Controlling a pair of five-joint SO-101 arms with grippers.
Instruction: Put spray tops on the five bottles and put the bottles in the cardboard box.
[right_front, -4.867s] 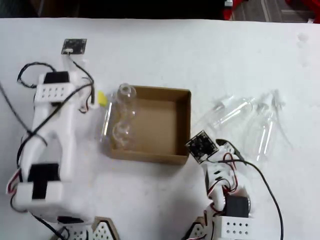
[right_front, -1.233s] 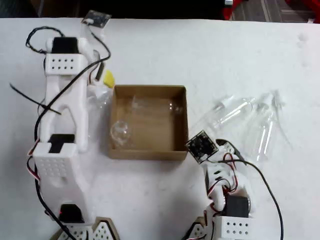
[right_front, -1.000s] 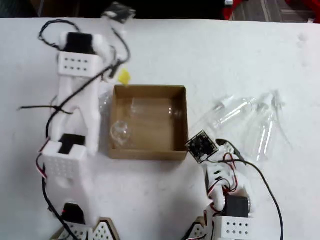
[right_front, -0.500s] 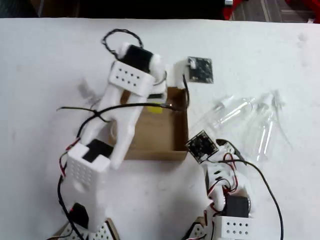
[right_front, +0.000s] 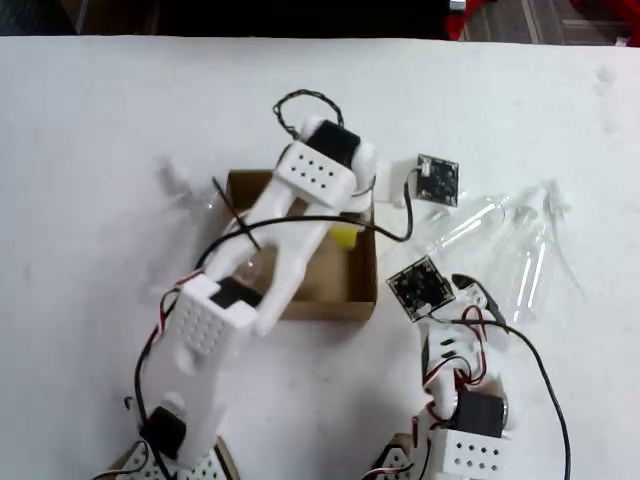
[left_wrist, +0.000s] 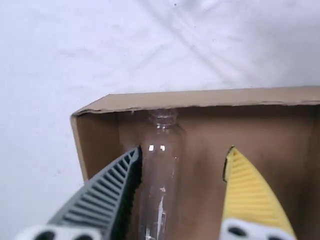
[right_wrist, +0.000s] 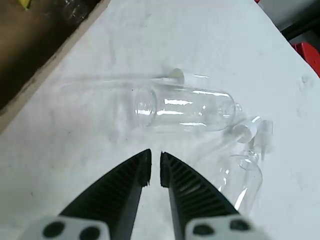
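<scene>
Over the cardboard box, the left gripper hangs with fingers apart above 1 clear bottle lying inside. The right gripper, fingers nearly together and empty, faces a second bottle on the table.

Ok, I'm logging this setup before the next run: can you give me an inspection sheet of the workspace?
Surface: white table, dry, no spills seen.
Job's things: cardboard box near mid-table; one bottle lies inside, neck bare. More bottles lie on the table right of the box.
Clutter: nothing seen.
Grippers: left gripper open, over the box, fingers either side of the bottle inside. Right gripper shut, empty, above the table near the loose bottles.
Cables: black cables hang loose along both arms.
Surroundings: dark floor past the far edge; a red thing there.
</scene>
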